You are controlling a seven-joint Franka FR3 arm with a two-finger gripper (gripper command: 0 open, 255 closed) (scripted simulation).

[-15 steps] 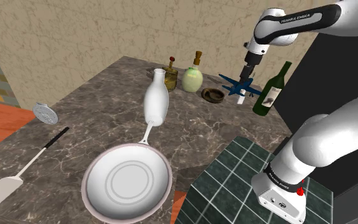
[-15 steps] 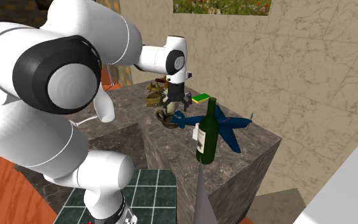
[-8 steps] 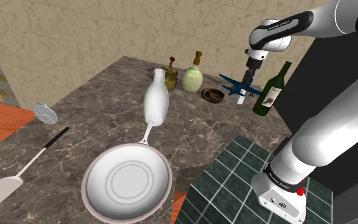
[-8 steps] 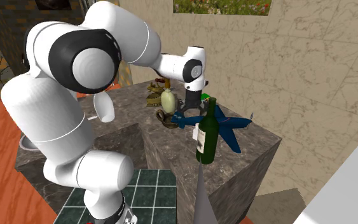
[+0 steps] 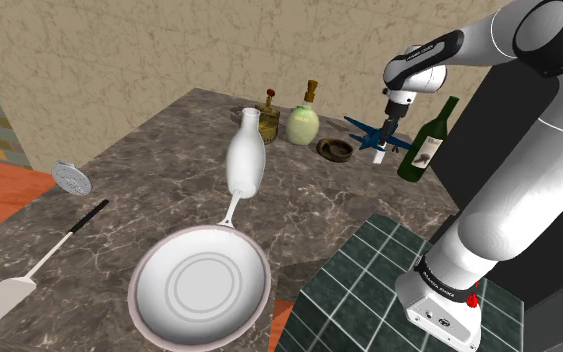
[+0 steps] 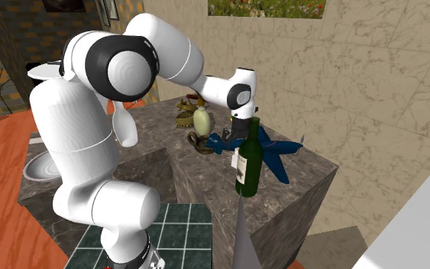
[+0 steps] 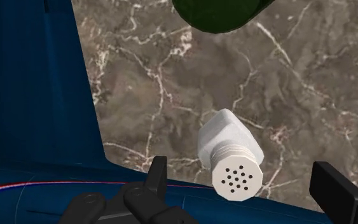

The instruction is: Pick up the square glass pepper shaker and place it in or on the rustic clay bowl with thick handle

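The white, square-bodied pepper shaker (image 7: 230, 158) with a perforated round cap stands upright on the dark marbled stone counter (image 5: 169, 150). It is just beside the wing of a blue toy aeroplane (image 7: 37, 95) and near a dark green glass wine bottle (image 5: 427, 140).

The black end effector (image 7: 241, 173) hangs directly over the shaker. Its two fingers are spread wide, one on either side of the cap, and neither touches it, so nothing is held.

Over the last second the arm's upper links have swung upright. In the second exterior view the wrist has shifted toward that view's right and come down beside the bottle, ending above the shaker.

Assessment: the approach looks complete, and the descent and closure are still to be done. The aeroplane wing and the bottle crowd the site, so a finger could strike either on the way down.

The low brown bowl (image 5: 336, 150) sits near the aeroplane on the counter, a short carry away.
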